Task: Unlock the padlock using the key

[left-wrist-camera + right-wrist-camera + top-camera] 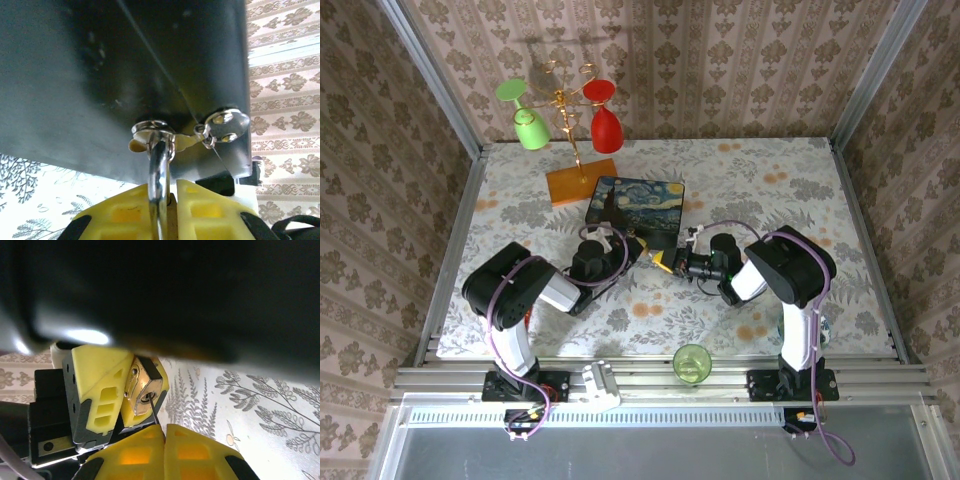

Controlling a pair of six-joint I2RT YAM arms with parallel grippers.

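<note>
A: Left side?
B: Left gripper [165, 194] clamped narrow on the padlock [141, 390]. Its shackle [158, 165] hooks through the clasp [152, 131] at the front edge of the dark blue box [638, 205].
A: Right of that?
B: Key [154, 413] tip in the keyhole. Right gripper [164, 432] pinched fully closed on the key, just below the padlock.

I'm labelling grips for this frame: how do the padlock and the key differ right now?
The padlock is a chunky brass body with a silvery shackle; the key is a thin dark sliver. The left gripper clamps the padlock, the right gripper pinches the key. The padlock is looped through the box's clasp; the key's tip meets the padlock's keyhole. Both are metal and held.
</note>
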